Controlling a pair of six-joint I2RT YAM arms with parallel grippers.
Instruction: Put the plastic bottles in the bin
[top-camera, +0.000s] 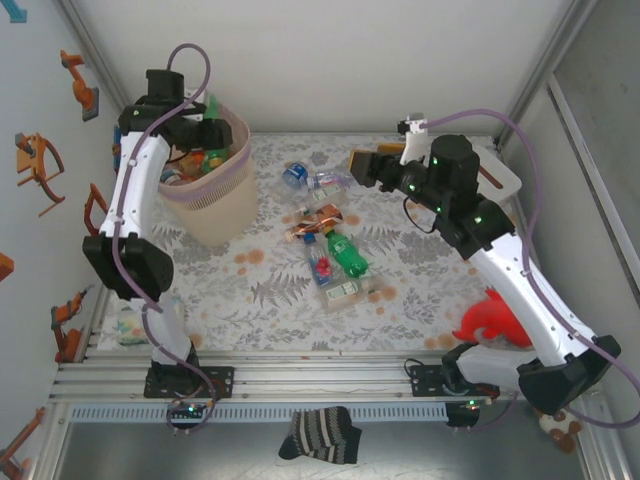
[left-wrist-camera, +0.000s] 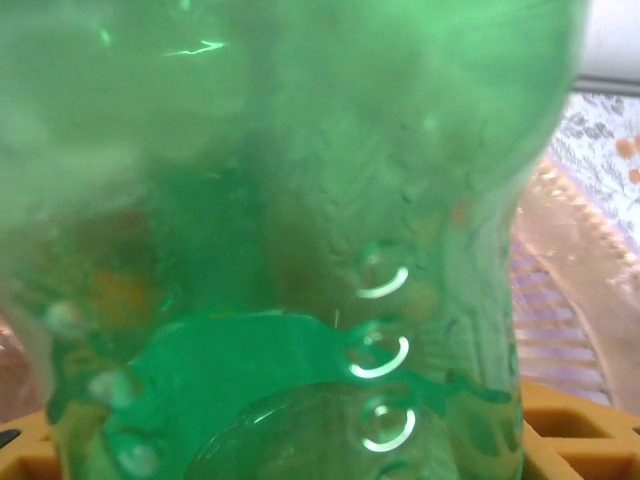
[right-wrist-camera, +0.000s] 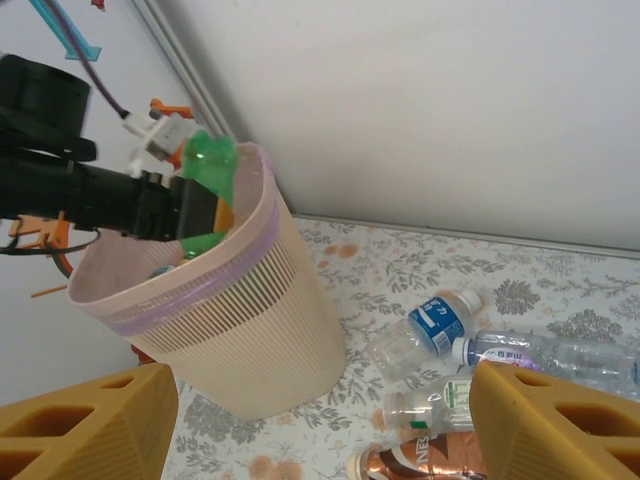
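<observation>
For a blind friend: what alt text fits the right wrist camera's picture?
The left gripper holds a green bottle above a pale pink bin. Clear bottles lie on the flowery table beside it; the right gripper stands open in front.

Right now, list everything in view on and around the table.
bin: one, pale pink, back left, bottles inside.
held bottle: one, green, over the bin's rim.
loose bottles: about seven, clear, green and copper, mid-table.
plush toys: two, one red, one brown-and-white, near right.
sock: one, black-and-white striped, in front of the arm bases.
flat white item: one, white, back right.
pale packet: one, whitish, near left edge.
wall clips: several, orange, left wall.
left gripper: one, black, shut on the held bottle.
right gripper: one, yellow-orange fingers, open, back centre.
</observation>
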